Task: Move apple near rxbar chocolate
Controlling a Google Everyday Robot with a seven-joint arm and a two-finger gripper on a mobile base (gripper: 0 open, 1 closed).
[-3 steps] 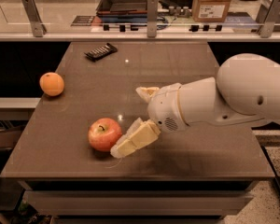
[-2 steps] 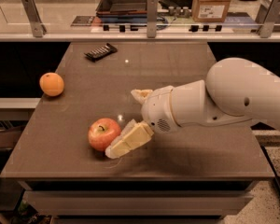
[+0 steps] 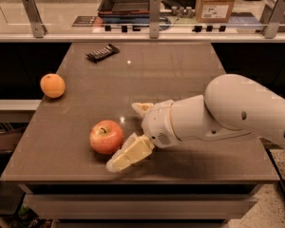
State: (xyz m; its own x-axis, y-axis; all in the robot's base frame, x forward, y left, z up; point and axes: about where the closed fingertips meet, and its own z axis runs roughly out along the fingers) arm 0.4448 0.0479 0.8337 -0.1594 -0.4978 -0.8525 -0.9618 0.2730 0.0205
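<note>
1. Has lowered the gripper (image 3: 125,136) a little, mostly toward 6 o'clock in the picture, since the earlier view; has left the apple (image 3: 106,137) where it lay.
2. Holds the gripper spread wide on the apple's 3 o'clock side, one finger at about 2 o'clock of the fruit, the other low at 5 o'clock, just beside the skin. Grips nothing yet.
3. Looks set that way to take the apple between both fingers across its widest part.
4. Finds the apple on the table (image 3: 180,70) near the front edge, stem dimple up, well apart from the chocolate bar (image 3: 102,52) far off at 12 o'clock by the back edge.
5. Leaves the orange (image 3: 52,85) at 10 o'clock of the apple, seemingly clear of a straight carry.
6. Probably calls next for closing, lifting, then carrying toward 12 o'clock.
</note>
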